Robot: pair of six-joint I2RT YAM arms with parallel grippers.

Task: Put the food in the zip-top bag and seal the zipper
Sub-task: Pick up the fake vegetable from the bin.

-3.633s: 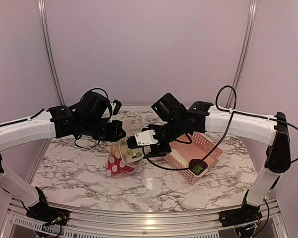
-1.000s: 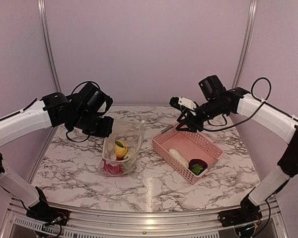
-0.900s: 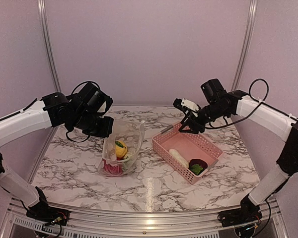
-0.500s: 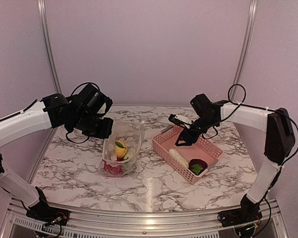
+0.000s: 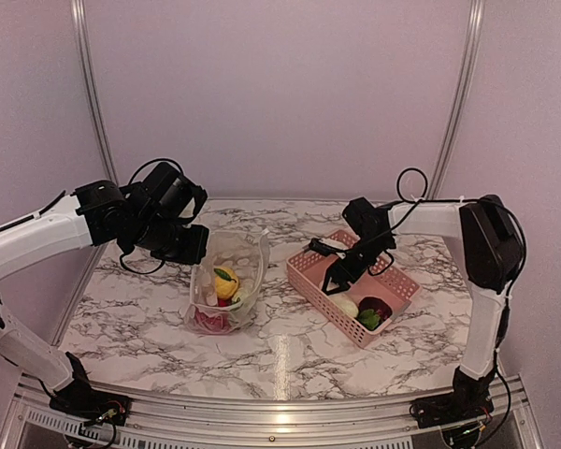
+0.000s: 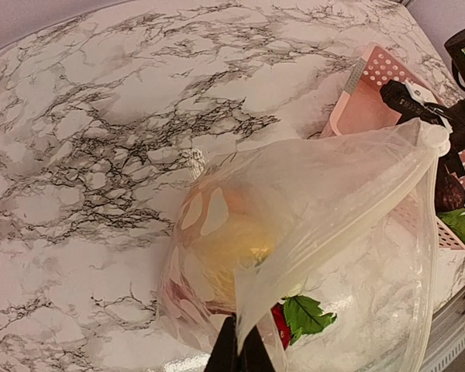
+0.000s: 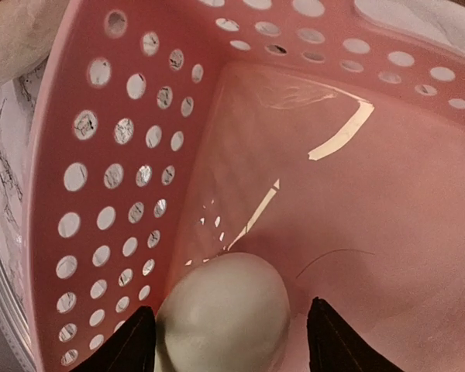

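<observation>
We see the white marble-patterned table (image 5: 290, 346); left of centre on it stands the clear polka-dotted zip-top bag (image 5: 248, 257), holding a yellow toy piece (image 5: 226, 283) and a red toy piece (image 5: 210, 318); to its right lies the pink perforated plastic basket (image 7: 116, 170); our left gripper (image 6: 238, 353) pinches the bag's mouth edge, fully closed; our right gripper (image 7: 226, 341), jaws apart, straddles the white oblong toy food (image 7: 221, 302) in the basket, gripping nothing.

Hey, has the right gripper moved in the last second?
Yes. The right gripper dropped from above the pink basket down into it, jaws open astride the white oblong food.
</observation>
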